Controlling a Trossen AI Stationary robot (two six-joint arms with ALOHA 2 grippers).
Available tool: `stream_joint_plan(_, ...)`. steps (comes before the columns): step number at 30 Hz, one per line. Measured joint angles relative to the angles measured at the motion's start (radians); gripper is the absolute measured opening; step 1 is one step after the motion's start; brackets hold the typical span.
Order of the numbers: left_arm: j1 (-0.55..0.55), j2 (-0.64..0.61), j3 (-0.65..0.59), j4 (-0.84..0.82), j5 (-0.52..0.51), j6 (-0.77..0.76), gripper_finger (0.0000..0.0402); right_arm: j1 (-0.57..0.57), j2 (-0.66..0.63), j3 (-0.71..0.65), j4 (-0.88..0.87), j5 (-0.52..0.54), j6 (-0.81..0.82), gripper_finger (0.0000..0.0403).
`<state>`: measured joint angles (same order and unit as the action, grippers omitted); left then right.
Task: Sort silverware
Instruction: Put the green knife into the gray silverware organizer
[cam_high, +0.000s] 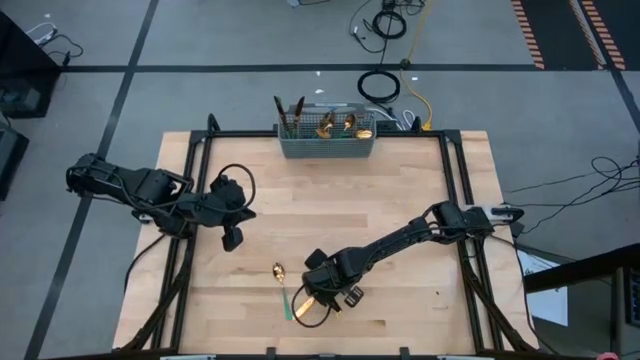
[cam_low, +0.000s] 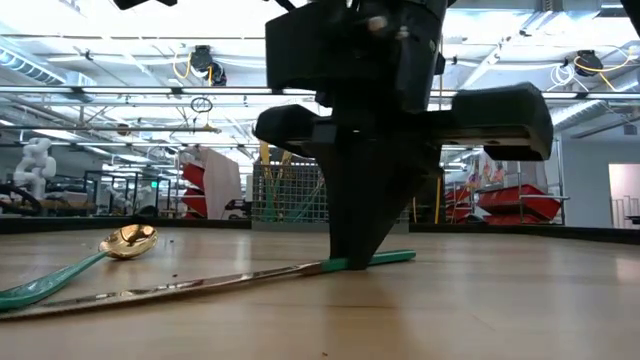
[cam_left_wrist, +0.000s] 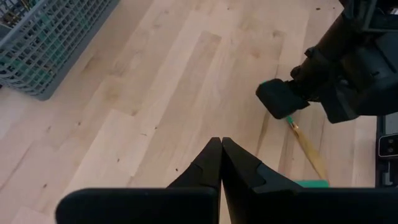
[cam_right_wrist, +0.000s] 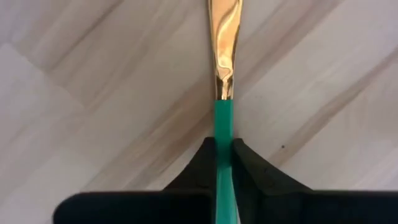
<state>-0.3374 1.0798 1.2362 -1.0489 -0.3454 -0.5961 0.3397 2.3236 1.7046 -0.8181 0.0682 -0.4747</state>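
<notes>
Knife (cam_right_wrist: 224, 56) handle pinched between right gripper (cam_right_wrist: 224, 152) fingers in wrist view, overhead shows the blade, left gripper (cam_left_wrist: 221, 163) closed, empty

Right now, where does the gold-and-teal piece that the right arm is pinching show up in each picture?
High view: the gold-bladed, teal-handled knife lies near the table's front edge, under the right tool.
Low view: it lies flat across the centre.
Left wrist view: far side, beneath the other arm.
Right wrist view: dead centre, handle pinched.
Shared landmark: the right tool itself.
</notes>
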Motion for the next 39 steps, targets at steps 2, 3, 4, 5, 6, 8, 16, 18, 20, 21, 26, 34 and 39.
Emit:
stream_joint_plan(2, 0.0, 0.0, 0.0, 0.0, 0.0, 0.0, 0.0011, -0.002, -0.001, 0.0, -0.001, 0.0, 0.054, 0.0008)
stream_joint_plan(3, 0.0, 0.0, 0.0, 0.0, 0.0, 0.0, 0.0011, -0.002, -0.003, 0.001, -0.005, 0.0, 0.087, 0.0006)
stream_joint_plan(4, 0.0, 0.0, 0.0, 0.0, 0.0, 0.0, 0.0011, -0.002, -0.008, 0.006, -0.013, -0.001, 0.115, 0.0004)
stream_joint_plan(5, 0.0, 0.0, 0.0, 0.0, 0.0, 0.0, 0.0011, -0.002, -0.011, 0.008, -0.017, -0.01, 0.141, 0.0004)
stream_joint_plan(6, 0.0, 0.0, 0.0, -0.001, 0.0, 0.0, 0.0011, -0.002, -0.021, 0.011, -0.02, -0.021, 0.164, 0.0003)
stream_joint_plan(8, 0.0, 0.0, 0.0, 0.0, 0.0, 0.001, 0.0011, -0.004, -0.046, 0.009, -0.015, -0.033, 0.212, 0.0002)
stream_joint_plan(16, 0.0, 0.0, 0.0, -0.001, 0.0, 0.008, 0.0011, -0.038, -0.144, 0.004, -0.037, -0.014, 0.331, 0.0003)
stream_joint_plan(18, 0.0, 0.0, 0.0, 0.0, 0.0, 0.008, 0.0011, -0.056, -0.151, 0.005, -0.083, 0.013, 0.352, 0.0003)
stream_joint_plan(20, 0.0, 0.0, 0.0, -0.001, 0.0, 0.011, 0.0011, -0.074, -0.151, 0.005, -0.116, 0.033, 0.372, 0.0002)
stream_joint_plan(21, 0.0, 0.0, 0.0, -0.001, 0.0, 0.018, 0.0011, -0.083, -0.151, 0.005, -0.118, 0.038, 0.382, 0.0002)
stream_joint_plan(26, 0.0, 0.0, 0.0, 0.0, 0.0, 0.027, 0.0011, -0.122, -0.181, 0.005, -0.084, 0.045, 0.401, 0.0001)
stream_joint_plan(34, 0.0, 0.0, 0.0, -0.008, -0.001, 0.035, 0.0011, -0.175, -0.269, 0.006, -0.055, -0.023, 0.366, 0.0001)
stream_joint_plan(39, 0.0, 0.0, 0.0, -0.008, -0.012, 0.036, 0.0011, -0.112, -0.275, 0.008, -0.062, -0.128, 0.229, 0.0047)
